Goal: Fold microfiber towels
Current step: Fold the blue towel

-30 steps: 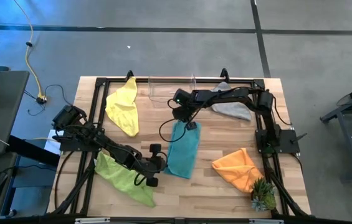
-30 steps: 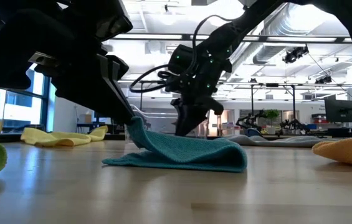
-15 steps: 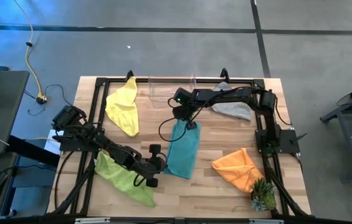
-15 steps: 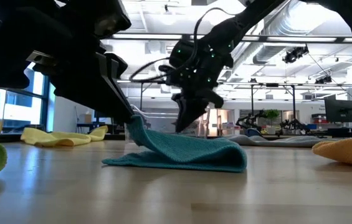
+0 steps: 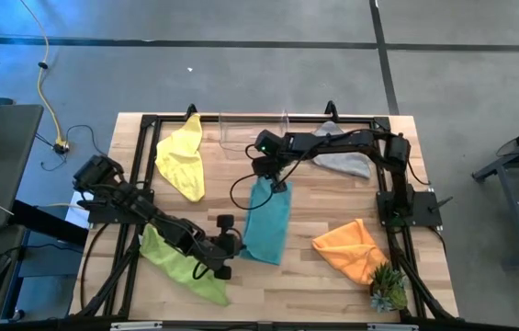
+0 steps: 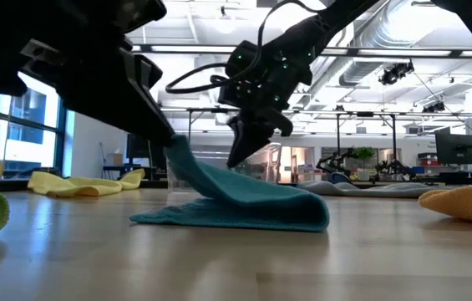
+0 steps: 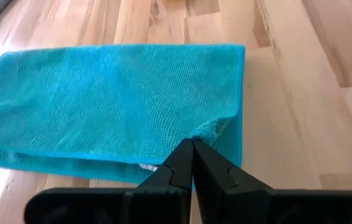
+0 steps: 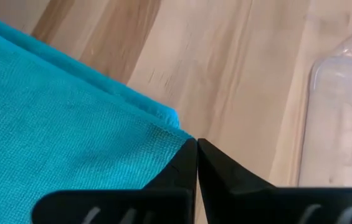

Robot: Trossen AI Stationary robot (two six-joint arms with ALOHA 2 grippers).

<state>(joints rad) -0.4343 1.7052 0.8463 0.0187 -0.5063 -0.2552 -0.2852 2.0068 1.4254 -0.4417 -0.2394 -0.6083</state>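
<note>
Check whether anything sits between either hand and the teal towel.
Nothing does. The left hand and the right hand are each shut on an edge of the teal towel, which is lifted off the table there.

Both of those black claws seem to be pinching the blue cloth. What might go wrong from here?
1. The left gripper and right gripper each pinch only a thin edge of the teal towel, so a corner could slip out as it lifts.
2. The right gripper works close to the clear plastic bin; a swing that way might bump it.
3. The left arm reaches over the lime green towel and could drag it.
</note>
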